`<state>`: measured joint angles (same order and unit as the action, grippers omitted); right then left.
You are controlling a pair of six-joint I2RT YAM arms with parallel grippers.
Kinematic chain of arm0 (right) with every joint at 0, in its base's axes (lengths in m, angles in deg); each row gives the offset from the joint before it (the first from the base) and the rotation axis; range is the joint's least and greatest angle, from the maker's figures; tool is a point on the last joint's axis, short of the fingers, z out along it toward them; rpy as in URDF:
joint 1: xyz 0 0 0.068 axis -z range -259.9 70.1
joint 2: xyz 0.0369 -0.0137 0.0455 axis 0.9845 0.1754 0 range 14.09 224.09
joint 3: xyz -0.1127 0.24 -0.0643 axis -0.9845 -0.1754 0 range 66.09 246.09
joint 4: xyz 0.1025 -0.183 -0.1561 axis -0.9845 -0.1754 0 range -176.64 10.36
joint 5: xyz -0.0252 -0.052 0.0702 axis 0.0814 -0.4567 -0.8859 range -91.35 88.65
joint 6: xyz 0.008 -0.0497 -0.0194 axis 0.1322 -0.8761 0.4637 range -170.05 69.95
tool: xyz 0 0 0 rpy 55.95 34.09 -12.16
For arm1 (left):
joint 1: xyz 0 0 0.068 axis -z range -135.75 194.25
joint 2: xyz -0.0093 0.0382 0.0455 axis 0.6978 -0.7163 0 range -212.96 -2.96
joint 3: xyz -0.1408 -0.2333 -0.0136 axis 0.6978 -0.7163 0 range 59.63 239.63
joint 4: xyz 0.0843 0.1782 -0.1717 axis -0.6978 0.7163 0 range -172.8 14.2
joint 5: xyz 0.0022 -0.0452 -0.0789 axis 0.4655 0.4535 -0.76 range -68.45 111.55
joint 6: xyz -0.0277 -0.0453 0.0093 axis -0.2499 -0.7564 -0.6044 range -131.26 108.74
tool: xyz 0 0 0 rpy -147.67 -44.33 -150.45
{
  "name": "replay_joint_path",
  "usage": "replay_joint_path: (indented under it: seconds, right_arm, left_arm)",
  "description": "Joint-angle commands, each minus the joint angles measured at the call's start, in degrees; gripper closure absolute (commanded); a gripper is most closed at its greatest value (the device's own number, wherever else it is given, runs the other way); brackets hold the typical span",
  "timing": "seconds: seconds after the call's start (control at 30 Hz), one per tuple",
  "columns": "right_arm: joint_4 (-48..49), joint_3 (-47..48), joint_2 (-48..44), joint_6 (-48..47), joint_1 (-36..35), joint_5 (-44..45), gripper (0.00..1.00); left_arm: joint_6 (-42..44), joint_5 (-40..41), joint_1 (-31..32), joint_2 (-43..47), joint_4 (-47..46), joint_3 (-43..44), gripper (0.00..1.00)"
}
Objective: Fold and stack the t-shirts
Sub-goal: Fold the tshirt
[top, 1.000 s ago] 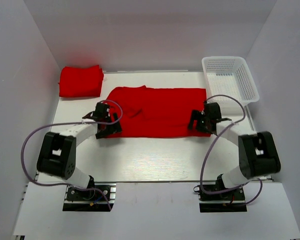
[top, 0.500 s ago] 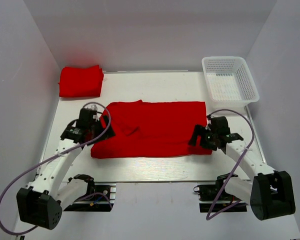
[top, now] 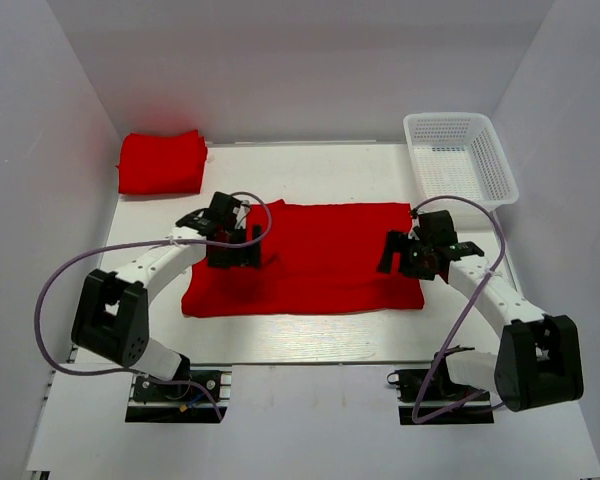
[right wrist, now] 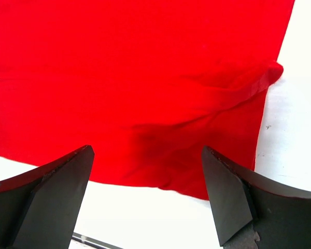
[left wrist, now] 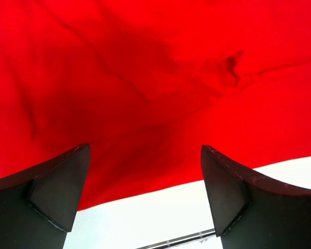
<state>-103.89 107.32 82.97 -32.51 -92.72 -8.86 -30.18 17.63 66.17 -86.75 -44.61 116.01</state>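
A red t-shirt (top: 315, 258) lies folded into a wide band across the middle of the table. It fills the left wrist view (left wrist: 145, 78) and the right wrist view (right wrist: 135, 78). A second red t-shirt (top: 161, 161) lies folded at the back left. My left gripper (top: 242, 250) is open and empty above the band's left part, its fingers (left wrist: 57, 187) wide apart. My right gripper (top: 402, 256) is open and empty above the band's right end, its fingers (right wrist: 233, 199) wide apart.
A white mesh basket (top: 462, 160) stands at the back right. White walls close in the table on three sides. A bare strip of table (top: 310, 335) runs between the shirt and the arm bases.
The shirt's near edge now lies flat nearer the front. The left gripper moved right and up over the shirt; the right gripper moved slightly back.
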Motion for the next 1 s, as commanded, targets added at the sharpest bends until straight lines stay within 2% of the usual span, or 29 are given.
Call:
replay_joint_path:
  seconds: [0.0,0.2,0.47,0.6,0.73,0.77,0.83,0.87,0.9,0.97]
  right_arm:
    - [-1.4,1.8,2.2,-0.7,0.1,0.9,0.10]
    - [-2.0,2.4,3.0,-0.8,0.2,1.7,0.10]
    - [-3.3,2.7,2.6,-0.8,0.2,2.9,0.10]
    - [-3.8,2.6,2.6,-0.6,0.2,3.5,0.10]
    - [-4.4,2.6,2.7,-0.6,0.2,4.7,0.10]
    - [-4.3,2.5,2.7,-0.6,0.1,4.8,0.10]
    - [-4.4,2.5,2.6,-0.4,0.2,4.7,0.10]
    - [-4.2,2.5,2.5,-0.4,0.3,4.8,0.10]
    - [-4.0,2.4,2.3,-0.4,0.3,4.7,0.10]
    - [-4.1,2.3,2.6,-0.3,0.2,4.9,0.10]
  left_arm:
    - [2.0,2.1,3.0,-3.4,-0.6,2.6,0.04]
    - [1.3,7.9,4.9,-8.9,-0.4,4.6,0.05]
    - [0.3,11.0,5.4,-13.8,-1.8,8.3,0.12]
    - [0.3,11.5,5.4,-15.6,-2.3,9.4,0.21]
    - [0.3,11.5,5.4,-16.9,-2.3,9.9,0.47]
    - [-0.3,11.5,5.4,-17.5,-2.3,9.9,0.62]
    - [-0.3,11.5,5.4,-17.5,-1.8,11.2,0.74]
    - [-0.3,11.5,5.4,-17.5,-1.8,11.2,0.89]
    - [-0.3,11.5,5.4,-16.9,-1.8,11.7,0.97]
    - [-0.3,11.0,5.4,-16.3,-2.4,12.3,1.00]
